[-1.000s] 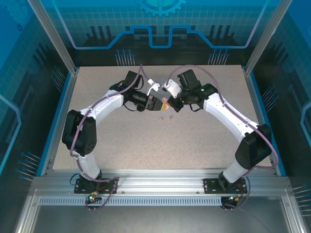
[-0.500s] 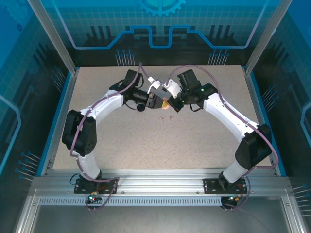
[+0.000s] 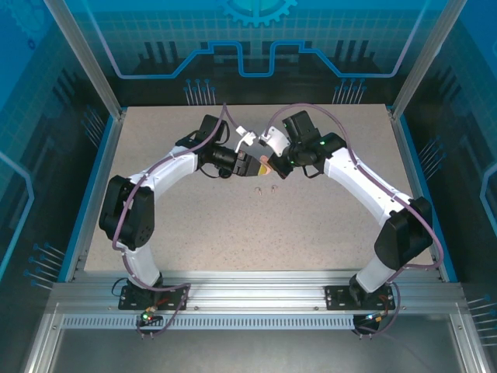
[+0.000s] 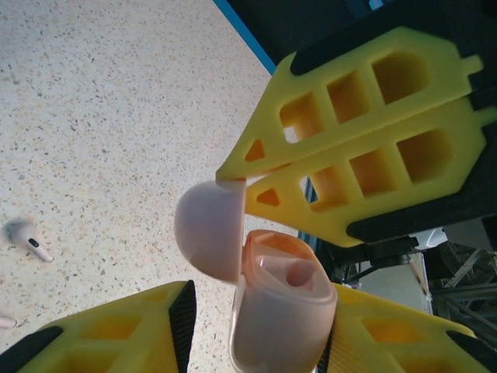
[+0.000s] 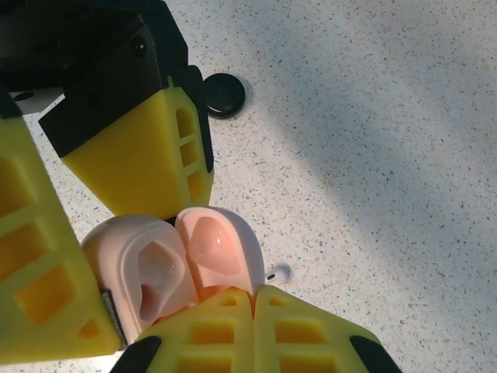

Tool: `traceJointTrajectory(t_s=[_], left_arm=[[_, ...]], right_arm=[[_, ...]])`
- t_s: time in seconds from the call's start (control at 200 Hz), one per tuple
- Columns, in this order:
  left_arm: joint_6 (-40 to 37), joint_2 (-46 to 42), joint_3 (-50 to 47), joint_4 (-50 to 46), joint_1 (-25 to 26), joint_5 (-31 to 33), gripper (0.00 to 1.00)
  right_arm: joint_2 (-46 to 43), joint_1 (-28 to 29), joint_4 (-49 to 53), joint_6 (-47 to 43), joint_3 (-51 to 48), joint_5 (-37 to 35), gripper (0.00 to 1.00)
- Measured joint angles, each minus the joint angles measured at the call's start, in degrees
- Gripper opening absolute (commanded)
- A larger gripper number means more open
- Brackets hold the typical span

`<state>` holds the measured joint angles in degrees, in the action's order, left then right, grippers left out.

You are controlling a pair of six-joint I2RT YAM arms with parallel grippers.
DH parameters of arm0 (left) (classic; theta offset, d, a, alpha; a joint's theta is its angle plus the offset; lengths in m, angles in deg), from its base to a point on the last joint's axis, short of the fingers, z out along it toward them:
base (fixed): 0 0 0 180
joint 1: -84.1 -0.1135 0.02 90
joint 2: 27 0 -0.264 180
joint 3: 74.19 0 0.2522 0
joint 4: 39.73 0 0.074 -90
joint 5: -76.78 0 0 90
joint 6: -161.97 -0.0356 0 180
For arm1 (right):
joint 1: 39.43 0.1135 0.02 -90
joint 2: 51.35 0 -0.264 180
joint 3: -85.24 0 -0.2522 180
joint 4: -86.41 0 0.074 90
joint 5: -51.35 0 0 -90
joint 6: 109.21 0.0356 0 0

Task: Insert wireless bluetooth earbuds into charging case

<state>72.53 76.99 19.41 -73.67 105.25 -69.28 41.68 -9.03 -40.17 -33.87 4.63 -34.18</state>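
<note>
Gaping pink case (image 4: 283,311), open tabletop (image 4: 101,116) beyond

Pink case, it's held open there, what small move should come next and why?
Probably ease the right gripper off the lid and down toward a pale earbud on the table: the left gripper holds the pink case, its wells look empty, and the right fingers, shut, carry nothing.

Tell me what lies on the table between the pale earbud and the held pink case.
Nothing: in the left wrist view, the speckled table between the pale earbud and the open pink case is bare.
</note>
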Motion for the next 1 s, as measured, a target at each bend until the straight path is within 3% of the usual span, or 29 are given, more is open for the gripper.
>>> traceJointTrajectory(t_s=[0.345,0.45,0.87,0.925,1.0], left_arm=[[1.0,0.0,-0.2,1.9,0.0,-0.4,0.44],[1.3,0.0,-0.2,2.8,0.0,-0.5,0.38],[2.3,-0.3,-1.0,4.4,0.0,-1.1,0.00],[2.3,-0.7,-1.6,5.1,0.0,-1.0,0.00],[2.3,-1.7,-2.6,6.3,0.0,-0.6,0.00]], right_arm=[[0.1,0.0,0.2,0.0,0.3,0.0,0.00],[0.2,0.0,0.2,0.0,0.3,-0.1,0.00],[0.5,0.0,0.4,0.3,0.7,-1.0,0.00],[0.8,0.0,0.9,0.8,1.2,-1.1,0.13],[1.2,-0.1,1.7,2.1,2.6,-1.0,0.23]])
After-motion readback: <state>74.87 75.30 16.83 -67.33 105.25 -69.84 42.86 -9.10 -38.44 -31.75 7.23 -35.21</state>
